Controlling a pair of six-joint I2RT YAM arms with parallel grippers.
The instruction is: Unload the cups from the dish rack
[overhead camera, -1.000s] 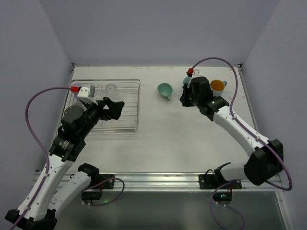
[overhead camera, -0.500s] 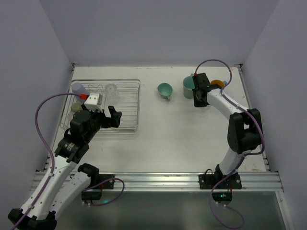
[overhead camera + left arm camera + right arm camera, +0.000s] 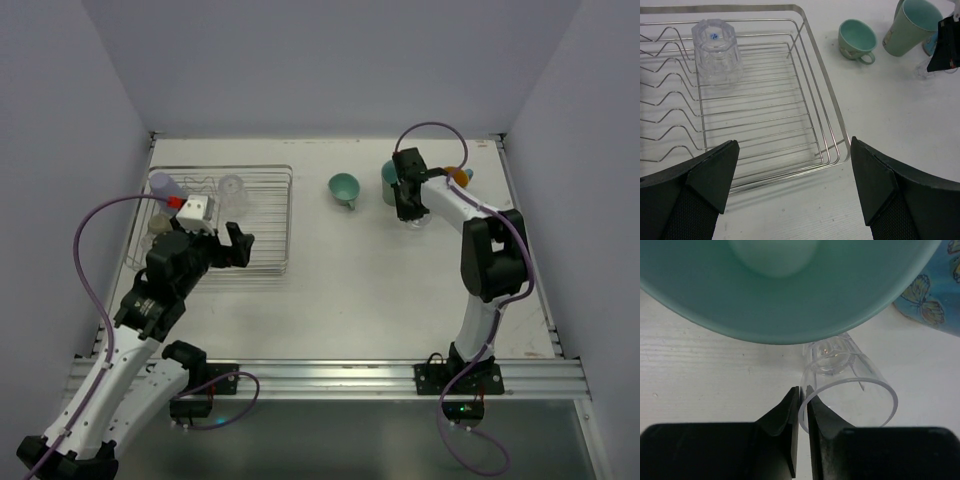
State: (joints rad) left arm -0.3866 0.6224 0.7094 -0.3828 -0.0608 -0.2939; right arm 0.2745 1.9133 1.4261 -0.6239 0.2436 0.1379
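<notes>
At the lower middle of the right wrist view, the clear glass [image 3: 850, 390] is held by its rim, with its mouth towards the camera and its base away, so its long axis is taken to be roughly upright. The right gripper [image 3: 801, 400] is closed narrowly on the glass wall, one finger inside the mouth and one outside. Whether the base is already borne by the table [image 3: 350, 290] cannot be told. Just above the glass in that view, the frame is filled by the tall mint-green cup [image 3: 785, 295], very close to the glass or touching it. The blue mug [image 3: 935, 295] is seen at the upper right, and the mint-green mug [image 3: 343, 187] is set apart to the left in the top view. Release is judged to be the step in hand. It turns on the narrow room between glass and tall cup, so a straight lift of the fingers along the glass axis would be called for. Further out, at the left of the top view, the dish rack [image 3: 265, 205] is seen to hold three more cups. These are the inverted glass [image 3: 717, 50], the lavender cup [image 3: 163, 183] and the beige cup [image 3: 157, 225]. The left gripper [image 3: 794, 145] is held wide open and empty over the rack's near edge. From it, the inverted glass lies towards the upper left of the left wrist view. This arm is clearly the nearer one to it.
</notes>
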